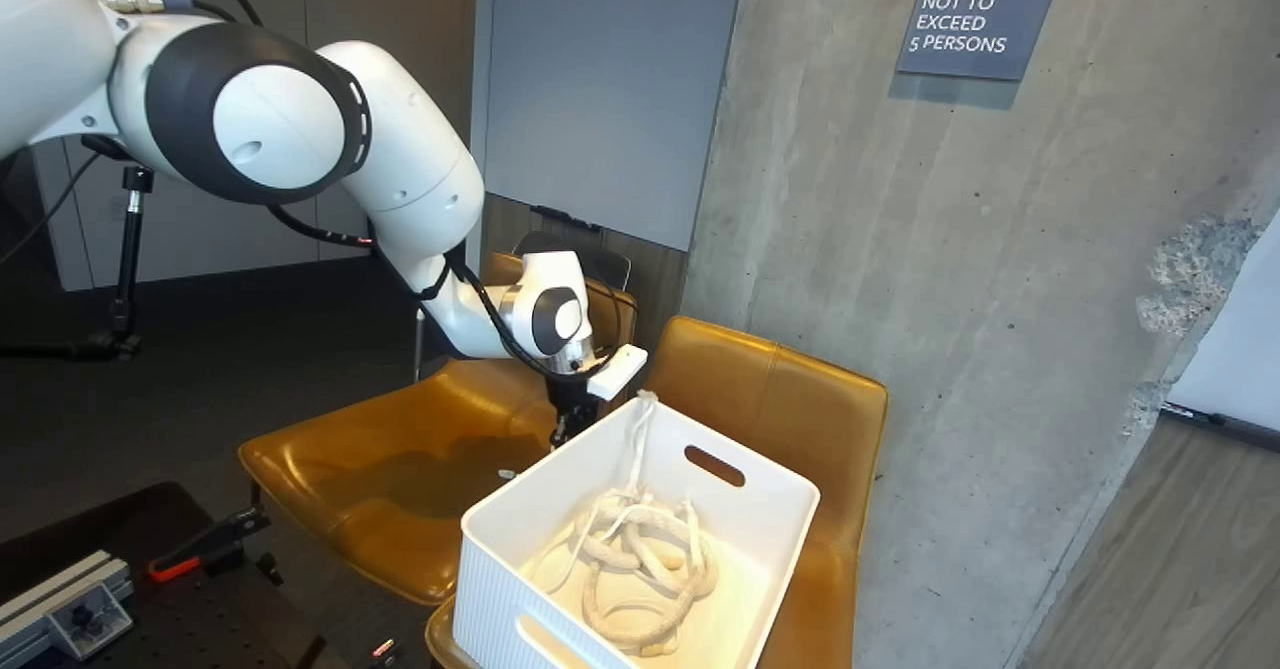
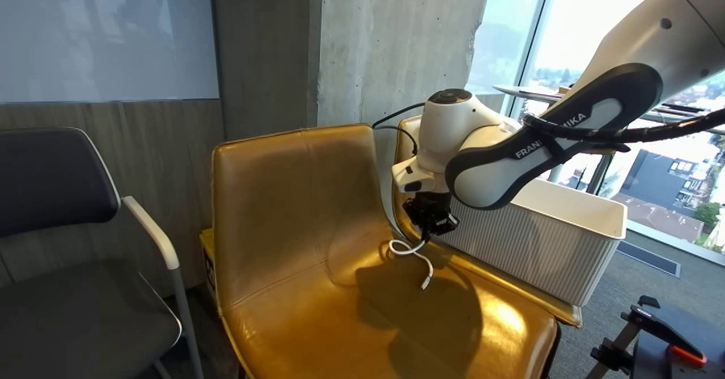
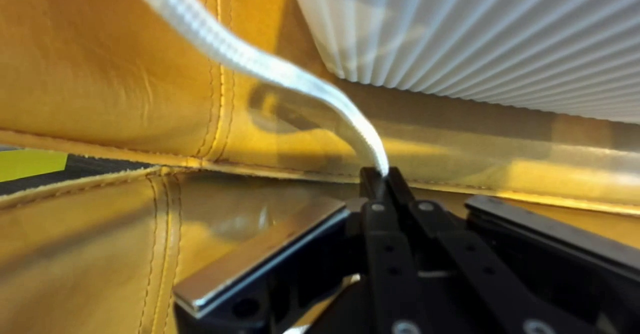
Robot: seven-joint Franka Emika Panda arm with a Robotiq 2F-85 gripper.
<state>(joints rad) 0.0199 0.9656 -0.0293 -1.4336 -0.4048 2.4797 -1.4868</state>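
Wrist view: the black two-fingered claw [image 3: 384, 179] pinches a white braided cord [image 3: 280, 71] between its tips. In an exterior view, the cord loops just below the claw; in an exterior view, a white ribbed bin [image 1: 505, 589] stands beside the claw.

“MAXIMUM OCCUPANCY…5 PERSONS” on sign [image 1: 980, 14], “FRAN…MIKA” on arm [image 2: 603, 114]
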